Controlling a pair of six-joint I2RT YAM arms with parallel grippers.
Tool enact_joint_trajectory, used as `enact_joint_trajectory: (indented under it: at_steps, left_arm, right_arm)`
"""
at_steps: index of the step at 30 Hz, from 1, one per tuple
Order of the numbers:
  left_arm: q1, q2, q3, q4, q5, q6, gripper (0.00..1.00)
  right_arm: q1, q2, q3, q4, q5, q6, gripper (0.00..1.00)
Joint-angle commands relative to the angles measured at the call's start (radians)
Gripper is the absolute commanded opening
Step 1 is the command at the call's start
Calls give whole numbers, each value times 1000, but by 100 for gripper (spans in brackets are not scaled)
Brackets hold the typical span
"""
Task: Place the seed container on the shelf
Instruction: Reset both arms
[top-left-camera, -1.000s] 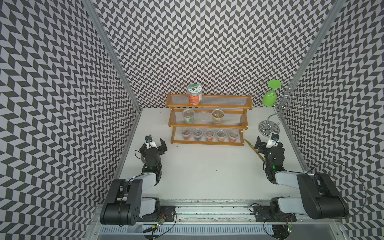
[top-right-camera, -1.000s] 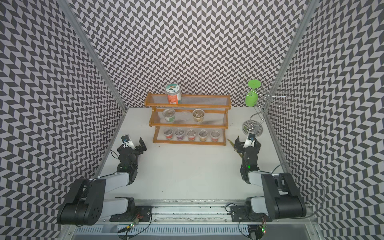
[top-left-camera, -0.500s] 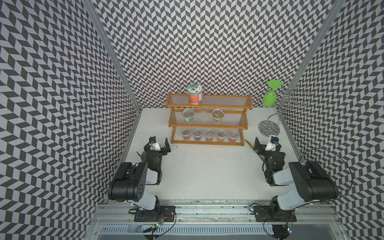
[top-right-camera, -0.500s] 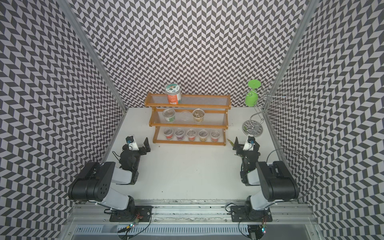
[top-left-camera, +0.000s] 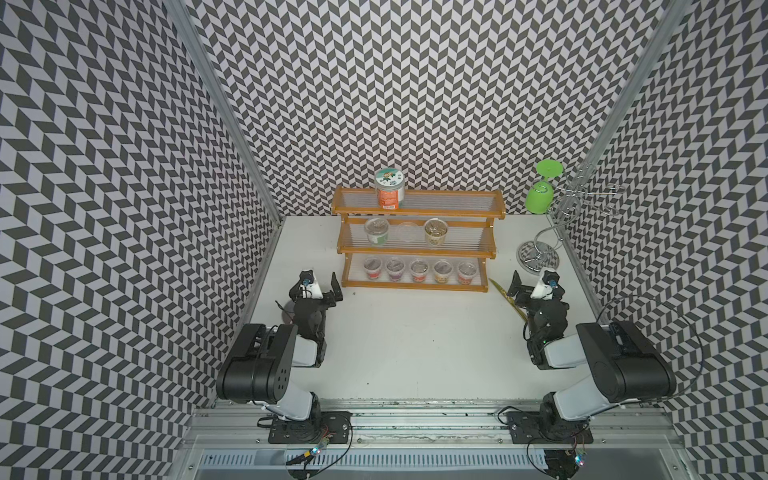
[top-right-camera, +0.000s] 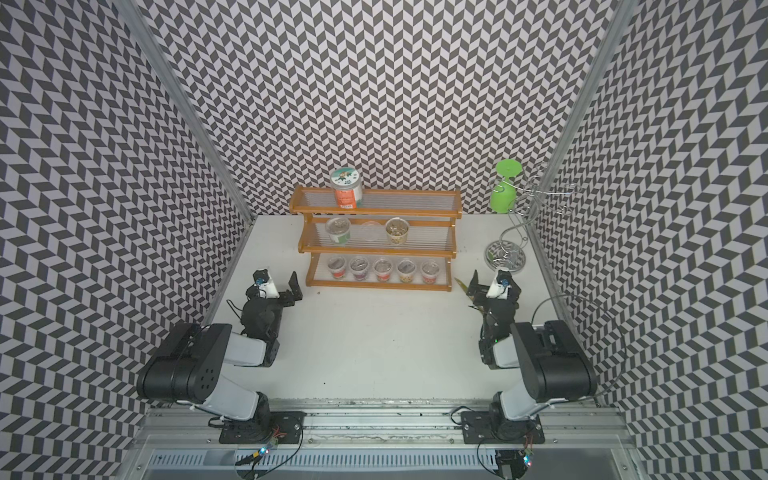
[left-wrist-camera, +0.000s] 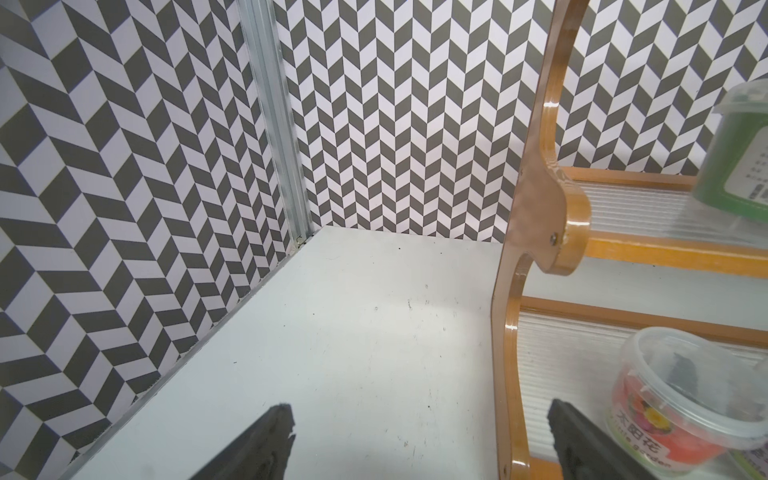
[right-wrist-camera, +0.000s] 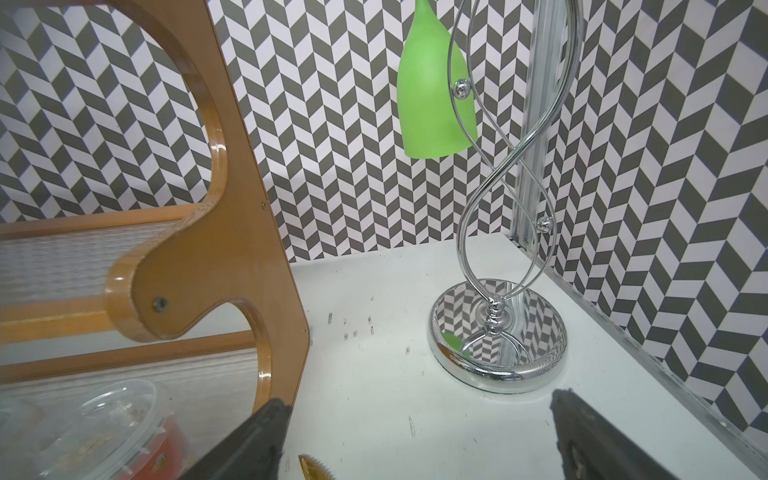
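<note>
The shelf (top-left-camera: 451, 202) (top-right-camera: 409, 199) stands at the back of the table in both top views. A tall green-lidded jar (top-left-camera: 389, 189) is on its top tier. Clear seed cups (top-left-camera: 377, 230) sit on the middle tier and several more (top-left-camera: 419, 269) on the bottom one; which one is the seed container I cannot tell. My left gripper (top-left-camera: 316, 293) (left-wrist-camera: 417, 415) is open and empty near the shelf's left end, beside a red-labelled cup (left-wrist-camera: 681, 399). My right gripper (top-left-camera: 538, 291) (right-wrist-camera: 417, 405) is open and empty near the right end.
A chrome wire stand (top-left-camera: 538, 255) (right-wrist-camera: 498, 345) holding an upside-down green glass (top-left-camera: 540, 199) (right-wrist-camera: 432, 91) stands at the back right. A yellow-green serrated strip (top-left-camera: 509, 297) (right-wrist-camera: 313, 467) lies on the table beside my right gripper. Patterned walls enclose three sides.
On both arms the big rear links have tipped forward and somewhat lower near the front rail. Both grippers stayed open near the same spots.
</note>
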Motion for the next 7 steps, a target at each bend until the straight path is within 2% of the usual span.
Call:
enact_joint_trajectory:
  at_steps: [1,7]
  left_arm:
    - [3,2,26,-15,-5,9,100]
    - [11,-1,25,-17,8,7,100]
  right_arm:
    - [5,9,-6,55,15,2,100]
    - [5,9,-5,55,14,2,99]
